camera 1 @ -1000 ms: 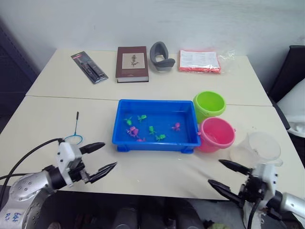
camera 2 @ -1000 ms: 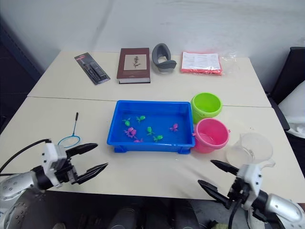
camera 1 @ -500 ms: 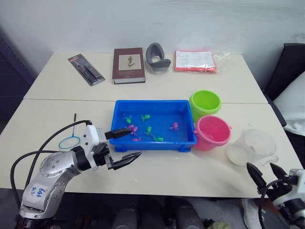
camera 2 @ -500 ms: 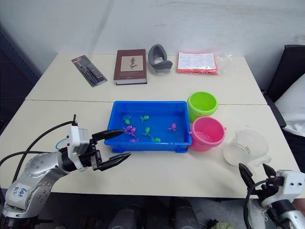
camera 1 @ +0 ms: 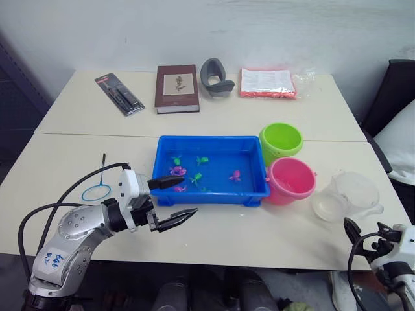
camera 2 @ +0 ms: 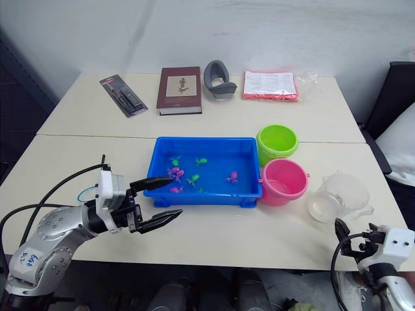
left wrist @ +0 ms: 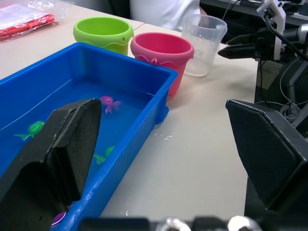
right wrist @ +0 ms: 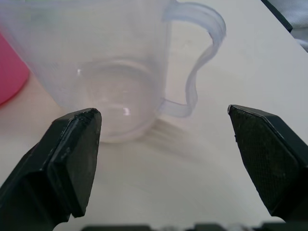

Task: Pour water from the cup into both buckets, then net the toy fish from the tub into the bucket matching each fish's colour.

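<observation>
Blue tub (camera 1: 259, 170) mid-table w/ water, small green + pink toy fish (camera 1: 235, 175) floating inside. 2 buckets touching tub at 3 o'clock: green bucket (camera 1: 281, 142) farther back, pink bucket (camera 1: 293, 181) nearer, side by side. Clear cup (camera 1: 348, 197) upright at 3 o'clock of pink bucket, close by, handle toward the table's right edge. Net (camera 1: 96, 191) flat on table at 9 o'clock of tub, handle pointing to 12. Left gripper (camera 1: 174, 200) by tub's near corner, fingers wide apart, holding nothing. Right gripper (right wrist: 163, 159) just at 6 o'clock of cup, fingers spread wide, empty, not touching cup. Book (camera 1: 177, 87) + red packet (camera 1: 268, 83) at far edge.
</observation>
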